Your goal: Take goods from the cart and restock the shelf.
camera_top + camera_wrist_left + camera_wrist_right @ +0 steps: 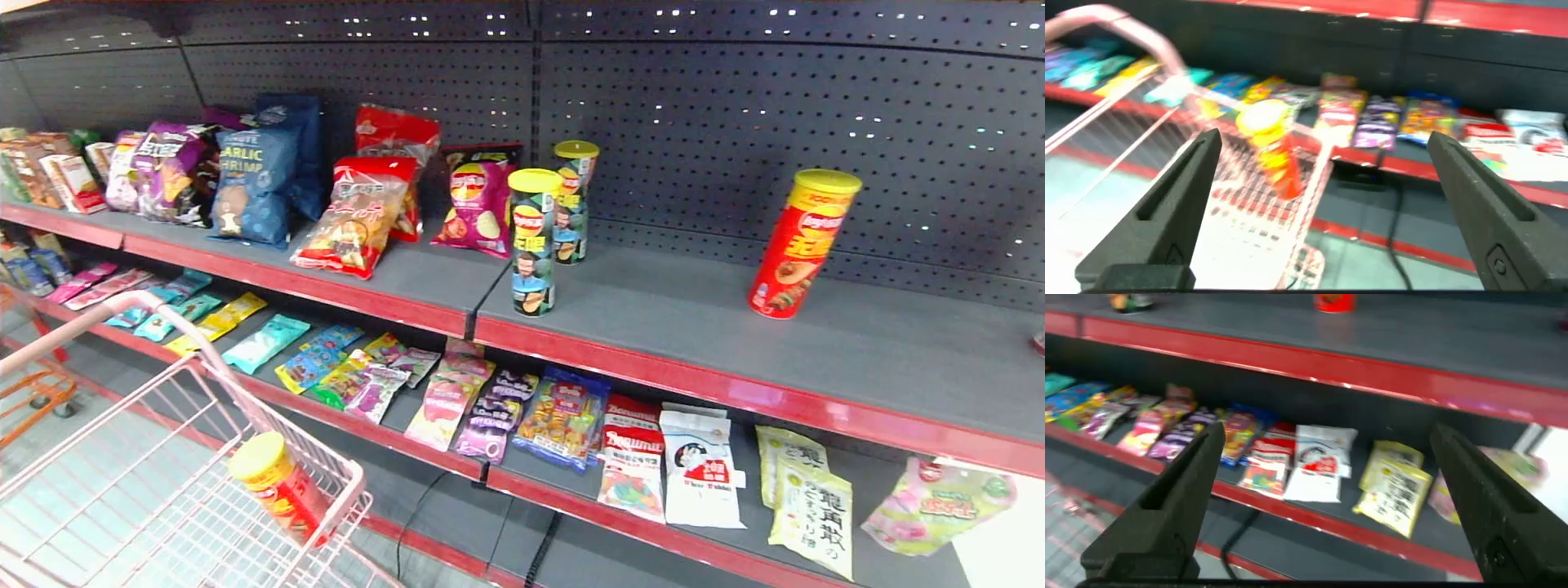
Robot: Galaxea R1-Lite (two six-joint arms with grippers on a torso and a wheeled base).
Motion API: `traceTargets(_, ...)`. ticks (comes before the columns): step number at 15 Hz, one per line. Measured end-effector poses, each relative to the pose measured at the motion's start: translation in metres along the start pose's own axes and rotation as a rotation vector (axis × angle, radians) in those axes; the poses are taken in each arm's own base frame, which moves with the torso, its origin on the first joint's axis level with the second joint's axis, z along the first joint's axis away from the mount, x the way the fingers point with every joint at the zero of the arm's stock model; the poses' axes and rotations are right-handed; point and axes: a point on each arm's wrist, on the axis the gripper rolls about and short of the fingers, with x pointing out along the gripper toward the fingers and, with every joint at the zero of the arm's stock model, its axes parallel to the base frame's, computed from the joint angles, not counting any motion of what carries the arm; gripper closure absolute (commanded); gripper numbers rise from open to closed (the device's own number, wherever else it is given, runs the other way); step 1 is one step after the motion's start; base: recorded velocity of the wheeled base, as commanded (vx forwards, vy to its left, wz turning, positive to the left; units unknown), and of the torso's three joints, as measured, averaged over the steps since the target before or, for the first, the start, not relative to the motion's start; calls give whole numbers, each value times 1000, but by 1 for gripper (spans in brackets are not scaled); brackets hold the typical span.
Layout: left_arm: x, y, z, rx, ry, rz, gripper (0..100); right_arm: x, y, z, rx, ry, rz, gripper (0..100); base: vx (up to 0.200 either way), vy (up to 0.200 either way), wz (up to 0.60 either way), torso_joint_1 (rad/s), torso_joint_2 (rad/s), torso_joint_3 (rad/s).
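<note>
A red chip can with a yellow lid (279, 483) leans in the front corner of the pink wire cart (163, 457). In the left wrist view the same can (1274, 147) lies beyond my left gripper (1323, 204), which is open and holds nothing. A second red can (800, 243) stands upright on the grey upper shelf (702, 327), its base (1334, 301) also in the right wrist view. My right gripper (1327, 498) is open and empty, facing the lower shelf's snack packets (1315, 461).
Two dark chip cans (532, 242) and several snack bags (359, 214) fill the upper shelf's left part. Flat candy packets (563, 418) line the lower shelf. An orange cart (33, 384) stands at the far left. Bare shelf lies around the red can.
</note>
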Motion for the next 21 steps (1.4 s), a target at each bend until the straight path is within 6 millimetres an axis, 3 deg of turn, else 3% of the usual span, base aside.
traceTargets(5,0,0,0,0,0,1,0,0,0,0,0,0,0,0,0,0,600,5,2,3)
traceTargets(9,0,0,0,0,0,-1,0,0,0,0,1,-1,-1,0,0,0,0,-19,49,29)
traceTargets(21,0,0,0,0,-1,0,0,0,0,0,4,0,-1,0,0,0,0,-151,373,218)
